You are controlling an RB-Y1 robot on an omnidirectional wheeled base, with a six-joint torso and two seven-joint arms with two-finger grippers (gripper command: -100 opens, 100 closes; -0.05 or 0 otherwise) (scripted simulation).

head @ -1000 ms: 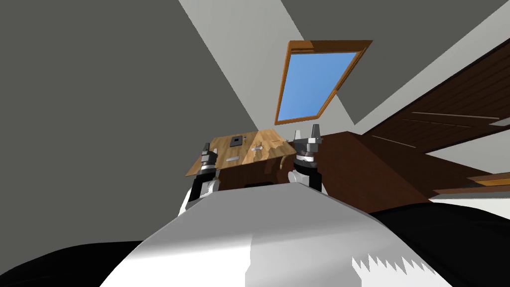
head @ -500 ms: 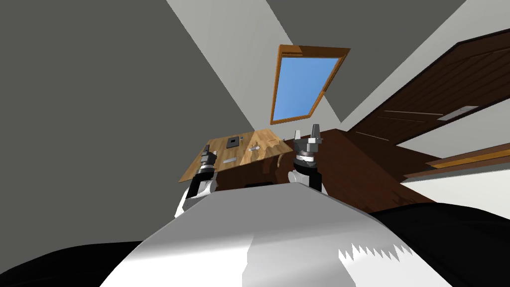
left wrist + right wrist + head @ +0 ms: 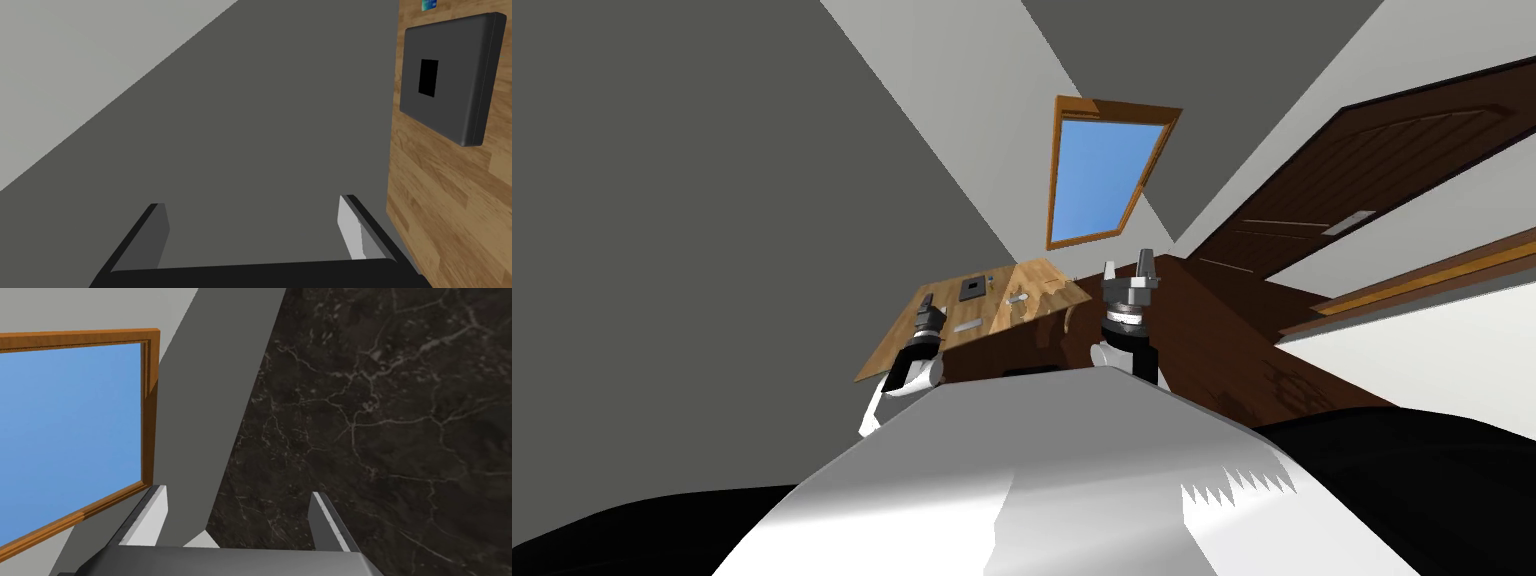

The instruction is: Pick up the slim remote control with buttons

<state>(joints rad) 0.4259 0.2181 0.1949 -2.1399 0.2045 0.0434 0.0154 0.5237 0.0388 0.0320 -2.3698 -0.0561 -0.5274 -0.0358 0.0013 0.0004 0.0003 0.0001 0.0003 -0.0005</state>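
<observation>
A slim light grey remote (image 3: pixel 968 326) lies on the wooden table (image 3: pixel 902 345), near its front edge. My left gripper (image 3: pixel 927 303) hovers over the table's left end, a short way left of the remote, fingers open and empty. In the left wrist view the left gripper (image 3: pixel 252 202) stands open against a grey wall, beside the table's edge (image 3: pixel 440 200), with a dark flat box (image 3: pixel 450 75) on the wood. My right gripper (image 3: pixel 1127 266) is raised to the right of the table, open and empty, and the right wrist view shows its open fingers (image 3: pixel 320 508).
On the table also lie the dark square box (image 3: pixel 971 289) and a small grey item (image 3: pixel 1019 298). A wood-framed window (image 3: pixel 1097 170) is behind the table, and a dark wooden door (image 3: pixel 1362 190) stands to the right. Dark floor (image 3: pixel 1212 340) runs beside the table.
The whole head view has swung, so I have turned; the table and window now sit further left. My left gripper has sunk a little. Both grippers stay open.
</observation>
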